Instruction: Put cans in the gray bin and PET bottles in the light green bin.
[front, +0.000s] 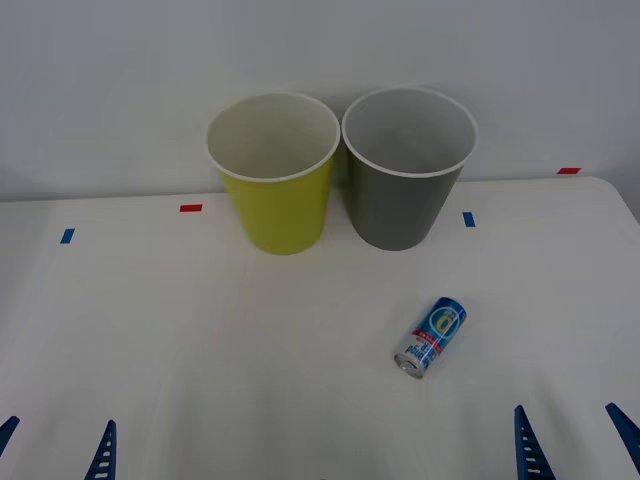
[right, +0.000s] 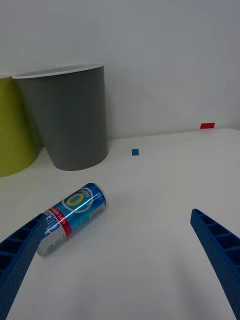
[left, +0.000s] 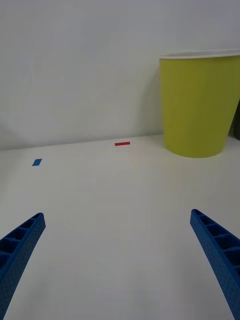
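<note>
A small blue can (front: 431, 336) with a yellow-and-white logo lies on its side on the white table, right of centre; the right wrist view shows the can (right: 72, 217) too. Behind it stands the gray bin (front: 405, 190), also seen as the gray bin (right: 67, 122) from the right wrist. The light green bin (front: 277, 200) stands just left of the gray one, and the light green bin (left: 197, 107) is upright in the left wrist view. My right gripper (front: 572, 440) is open at the near edge, right of the can. My left gripper (front: 55, 448) is open at the near left. No PET bottles are in view.
Small red and blue tape marks (front: 190, 208) dot the table's far part. A plain white wall rises behind the bins. The table's right edge (front: 622, 205) runs near the right gripper.
</note>
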